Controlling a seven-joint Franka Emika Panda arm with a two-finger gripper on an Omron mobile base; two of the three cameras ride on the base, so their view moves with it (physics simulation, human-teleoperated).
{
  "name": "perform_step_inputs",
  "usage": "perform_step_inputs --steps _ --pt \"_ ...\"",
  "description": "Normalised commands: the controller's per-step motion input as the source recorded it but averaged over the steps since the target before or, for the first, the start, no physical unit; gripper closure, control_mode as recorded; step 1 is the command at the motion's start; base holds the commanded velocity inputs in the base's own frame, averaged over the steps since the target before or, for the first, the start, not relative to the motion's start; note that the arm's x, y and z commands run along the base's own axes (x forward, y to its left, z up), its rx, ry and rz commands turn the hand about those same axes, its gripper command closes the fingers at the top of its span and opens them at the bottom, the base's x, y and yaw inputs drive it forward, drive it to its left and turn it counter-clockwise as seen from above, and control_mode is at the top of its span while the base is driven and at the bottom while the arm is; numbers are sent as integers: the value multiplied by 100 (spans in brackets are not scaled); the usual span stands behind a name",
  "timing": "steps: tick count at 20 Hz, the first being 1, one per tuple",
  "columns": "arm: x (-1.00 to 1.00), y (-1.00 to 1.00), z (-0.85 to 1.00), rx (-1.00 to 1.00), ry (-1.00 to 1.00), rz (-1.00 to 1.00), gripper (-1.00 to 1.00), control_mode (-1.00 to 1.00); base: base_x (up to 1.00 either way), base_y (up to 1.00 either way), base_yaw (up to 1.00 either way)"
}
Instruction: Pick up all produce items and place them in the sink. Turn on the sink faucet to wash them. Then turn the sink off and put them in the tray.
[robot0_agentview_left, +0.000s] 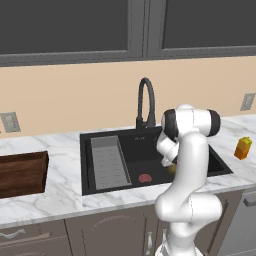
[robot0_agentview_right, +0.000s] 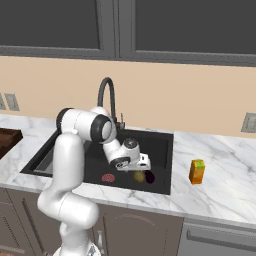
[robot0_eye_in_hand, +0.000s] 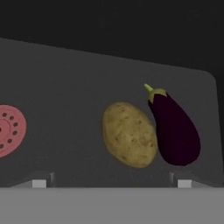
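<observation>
The gripper (robot0_eye_in_hand: 111, 183) stands with its two fingertips (robot0_eye_in_hand: 39, 183) spread wide apart and nothing between them, looking down at the dark floor of the sink (robot0_eye_in_hand: 65, 87). Just ahead of the tips lies a potato (robot0_eye_in_hand: 129, 134), olive-yellow and speckled, slightly tilted. Right beside it, touching or nearly touching along one flank, lies a dark purple eggplant (robot0_eye_in_hand: 175, 129) with a small green stem end pointing away from the fingers. Off to the other side, well apart from the two vegetables, a flat red drain disc (robot0_eye_in_hand: 9, 130) with small holes sits in the basin floor.

In the right base view the gripper (robot0_agentview_right: 144, 163) hangs low inside the sink (robot0_agentview_right: 160, 142), directly over the potato (robot0_agentview_right: 138, 176) and the eggplant (robot0_agentview_right: 149, 176), which rest near the front wall of the basin; the drain disc (robot0_agentview_right: 108, 177) lies to their left. The black gooseneck faucet (robot0_agentview_right: 107, 97) rises at the back rim.

In the left base view the arm hides most of the hand; a sliver of the potato (robot0_agentview_left: 171, 169) shows beside it, with the drain disc (robot0_agentview_left: 145, 177) nearby and a grey ribbed rack (robot0_agentview_left: 109, 162) along the left side of the sink (robot0_agentview_left: 100, 137). The faucet (robot0_agentview_left: 146, 102) arches above. A dark brown wooden tray (robot0_agentview_left: 22, 172) sits on the marble counter (robot0_agentview_left: 60, 192) to the left, and an orange carton with a green top (robot0_agentview_left: 243, 148) stands on the right.
</observation>
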Motion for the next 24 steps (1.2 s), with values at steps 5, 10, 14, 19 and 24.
perform_step_inputs --steps 5,10,14,19,24 --pt "1 0 -12 -1 0 0 -100 -100 0 0 0" --pt "4 -4 -13 -1 0 2 -100 -100 0 0 0" --pt "7 -11 -13 0 -1 4 -100 -100 0 0 0" --pt "9 -10 -18 0 0 4 -100 -100 0 0 0" --pt "10 -2 -26 0 0 4 -100 -100 0 0 0"
